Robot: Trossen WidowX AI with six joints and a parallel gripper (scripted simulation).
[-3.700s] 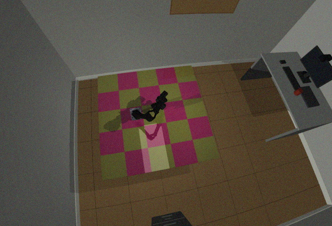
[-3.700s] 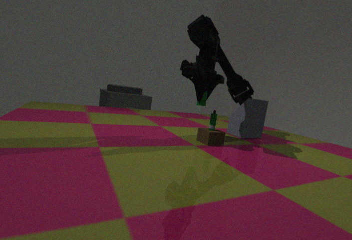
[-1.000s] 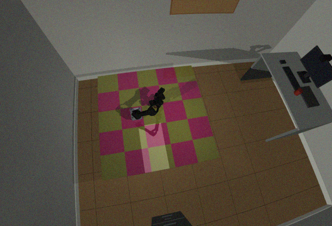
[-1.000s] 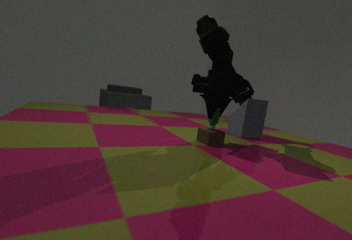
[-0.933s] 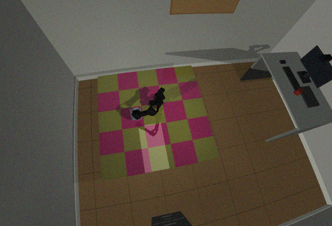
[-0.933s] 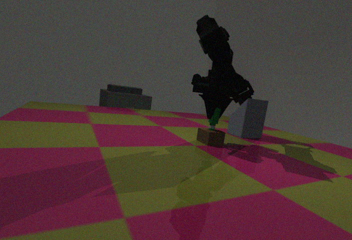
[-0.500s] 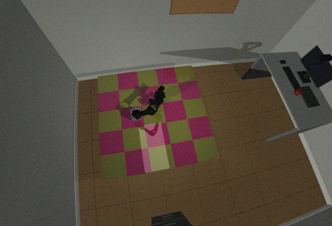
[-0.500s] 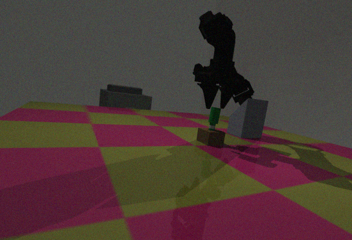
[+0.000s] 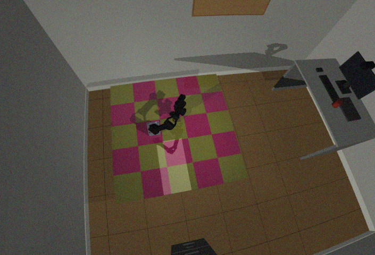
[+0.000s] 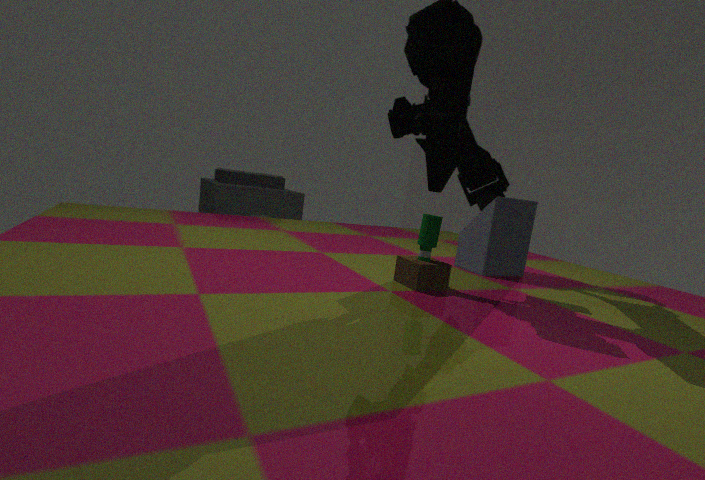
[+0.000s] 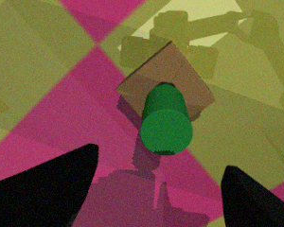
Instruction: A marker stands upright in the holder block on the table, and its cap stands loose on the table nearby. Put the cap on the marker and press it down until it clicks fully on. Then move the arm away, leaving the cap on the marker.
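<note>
The green cap [image 10: 430, 230] [image 11: 167, 131] sits on top of the marker [image 10: 424, 255], which stands in the brown holder block [image 10: 421, 275] [image 11: 172, 63]. In the exterior view a pale band and a narrower green part show between the cap and the block. The cap looks roughly upright; whether it is fully seated I cannot tell. My gripper [image 11: 160, 165] is open and empty. In the exterior view its fingers are a little above the cap, not touching it. In the wrist view the cap stands forward of the line between the black fingertips. The top view does not show cap or marker clearly.
The surface is a pink and yellow-green checkered one [image 9: 207, 172] [image 10: 98, 333]. A grey-blue block [image 10: 510, 237] stands beyond the holder, to its right in the exterior view. A desk [image 9: 355, 132] with a monitor [image 9: 360, 75] stands far off at the right in the top view.
</note>
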